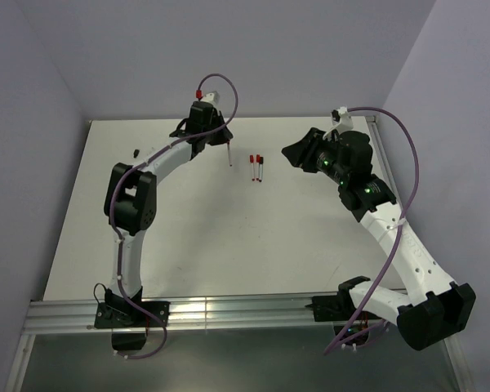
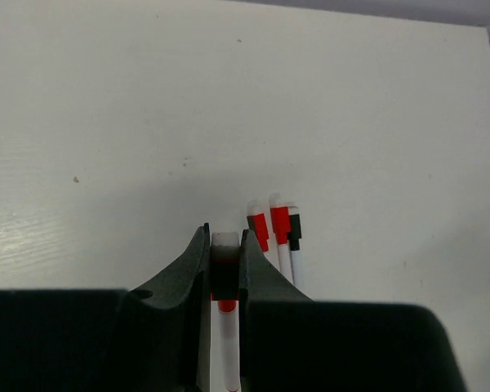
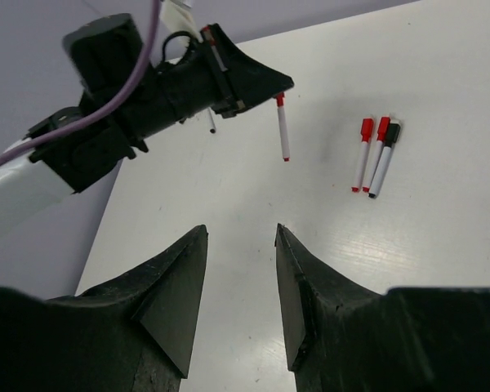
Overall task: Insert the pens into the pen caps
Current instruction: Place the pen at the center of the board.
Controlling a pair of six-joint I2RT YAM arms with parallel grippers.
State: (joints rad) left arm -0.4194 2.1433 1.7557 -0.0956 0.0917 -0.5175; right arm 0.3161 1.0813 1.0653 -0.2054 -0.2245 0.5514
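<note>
Three white-barrelled marker pens, two red-capped, one black-capped, lie on the white bench; near that row the left hand clenches a fourth red-capped pen upright, likely to lay it alongside, while the right hand hangs released, well apart.

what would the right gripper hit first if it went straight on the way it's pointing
Probably the pen hanging from the left gripper, slightly right of its line. The open right gripper might reach bare table first; depth is unclear.
</note>
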